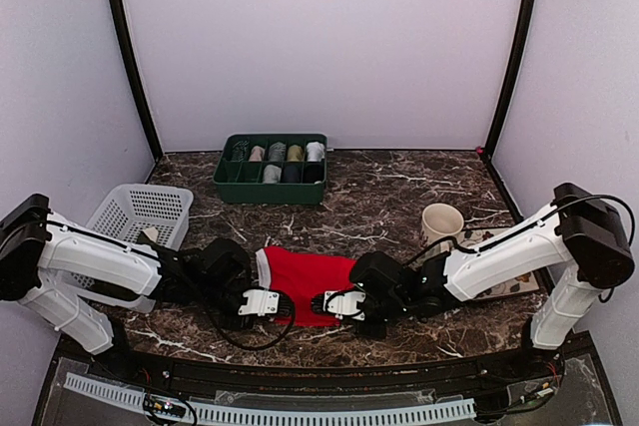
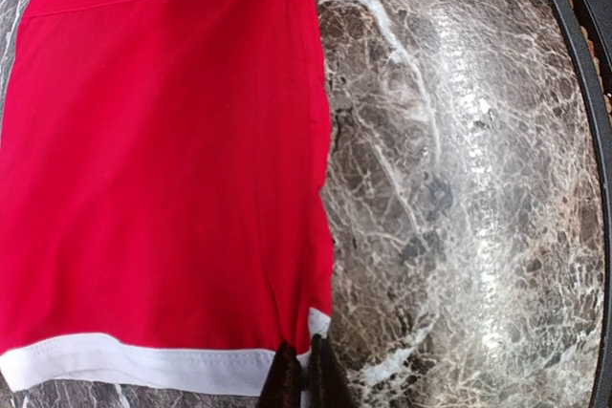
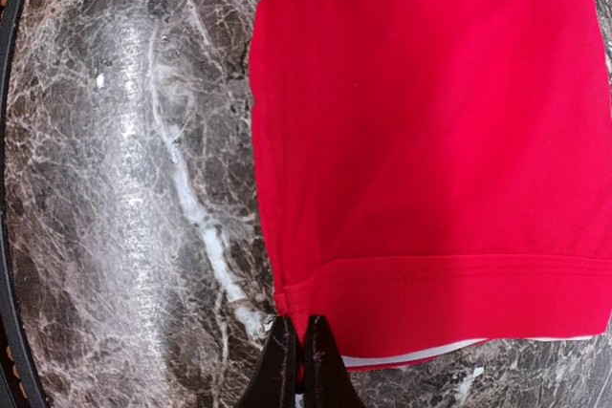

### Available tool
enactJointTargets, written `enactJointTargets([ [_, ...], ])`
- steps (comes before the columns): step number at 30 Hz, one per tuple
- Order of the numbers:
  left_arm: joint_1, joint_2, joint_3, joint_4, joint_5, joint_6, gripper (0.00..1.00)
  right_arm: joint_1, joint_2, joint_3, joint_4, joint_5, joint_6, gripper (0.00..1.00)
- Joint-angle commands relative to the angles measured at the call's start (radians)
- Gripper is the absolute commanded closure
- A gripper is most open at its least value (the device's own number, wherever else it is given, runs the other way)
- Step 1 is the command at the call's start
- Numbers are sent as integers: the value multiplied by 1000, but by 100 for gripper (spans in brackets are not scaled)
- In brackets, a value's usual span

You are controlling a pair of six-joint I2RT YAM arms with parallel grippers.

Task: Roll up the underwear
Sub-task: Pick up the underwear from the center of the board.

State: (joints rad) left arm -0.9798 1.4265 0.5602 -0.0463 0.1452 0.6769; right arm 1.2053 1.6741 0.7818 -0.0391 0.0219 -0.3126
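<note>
Underwear point(image 1: 305, 281) nipped at two near corners: left gripper point(image 2: 304, 355) clamped tight on the white-trimmed corner, right gripper point(image 3: 298, 332) clamped tight on the red hemmed corner. Spread flat on the marble table point(image 1: 399, 187), on the near side of the green tray point(image 1: 270, 193), well apart from it. To the near-left of that tray, white basket point(image 1: 140, 212); to its near-right, cream mug point(image 1: 441, 221). Inside the tray's compartments, muted rolled garments point(image 1: 280, 152).
</note>
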Motion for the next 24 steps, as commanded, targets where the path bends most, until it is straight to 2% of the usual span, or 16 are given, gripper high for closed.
enactJointTargets([
  [1,-3,-4,10,-109,25,-4,100,-9,-38,35,-70,-25,18,100],
  [7,-8,-103,52,-261,156,-20,100,-9,-122,41,-135,-148,83,100],
  [11,-14,-126,85,-380,195,-30,100,-3,-140,46,-200,-225,122,100],
  [16,-11,-148,132,-447,249,-66,100,-26,-149,108,-302,-302,115,100],
  [24,170,-49,254,-509,340,-36,100,-197,-125,202,-370,-456,97,100],
])
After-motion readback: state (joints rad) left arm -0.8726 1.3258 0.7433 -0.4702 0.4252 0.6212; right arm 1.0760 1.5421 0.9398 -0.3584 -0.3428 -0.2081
